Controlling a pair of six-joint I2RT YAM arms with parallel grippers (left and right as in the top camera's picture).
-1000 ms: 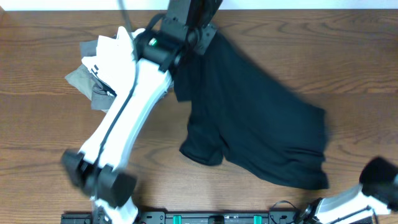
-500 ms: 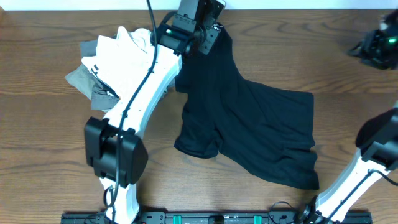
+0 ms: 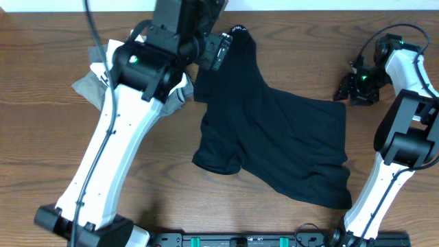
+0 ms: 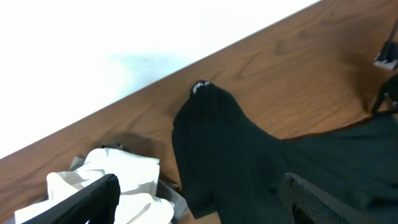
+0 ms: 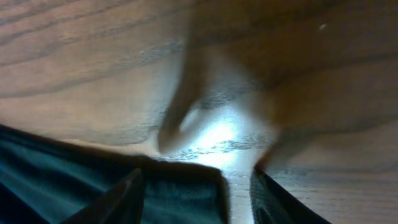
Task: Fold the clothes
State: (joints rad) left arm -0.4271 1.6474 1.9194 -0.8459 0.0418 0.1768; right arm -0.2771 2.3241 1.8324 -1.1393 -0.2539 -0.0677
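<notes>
The black T-shirt (image 3: 274,137) lies spread on the wooden table (image 3: 41,151), one end reaching the back edge. A small white mark (image 4: 200,87) shows at that end. My left gripper (image 3: 218,49) hovers over this top end, jaws wide open, and nothing sits between its fingers (image 4: 93,199). In the left wrist view the left gripper (image 4: 200,185) looks down on black cloth. My right gripper (image 3: 351,88) is low at the shirt's upper right corner (image 5: 186,193). The right gripper (image 5: 198,177) is open, with that corner lying loose between its fingers.
A pile of folded white and grey garments (image 3: 103,75) sits at the back left, partly under my left arm; it shows as white cloth (image 4: 124,180) in the left wrist view. The table's back edge (image 4: 155,68) runs just behind the shirt.
The left gripper has opened and let go of the shirt, which now lies flatter on the table. The right gripper has come down beside the shirt's right corner. The left arm has risen.
</notes>
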